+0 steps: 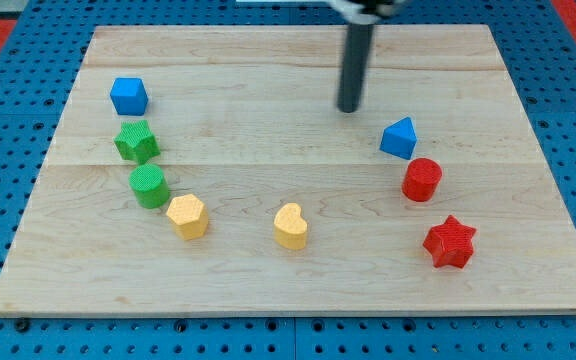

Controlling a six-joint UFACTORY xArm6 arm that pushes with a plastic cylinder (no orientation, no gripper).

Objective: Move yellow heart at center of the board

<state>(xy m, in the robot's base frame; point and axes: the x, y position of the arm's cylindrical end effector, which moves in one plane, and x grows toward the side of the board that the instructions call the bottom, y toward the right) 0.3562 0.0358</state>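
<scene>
Yellow heart (290, 225) sits low on the board (268, 80), below center, our tip (349, 108) well apart toward the view's top, so we'd circle beneath it; no jaws here.

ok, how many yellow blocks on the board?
2. The yellow heart sits near the view's bottom centre; the yellow hexagon-like block lies to its left, beside the green cylinder. Nothing appears hidden; my tip is far above both.

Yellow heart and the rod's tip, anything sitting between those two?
Nothing: the camera view shows only bare board between my tip and the yellow heart.
</scene>
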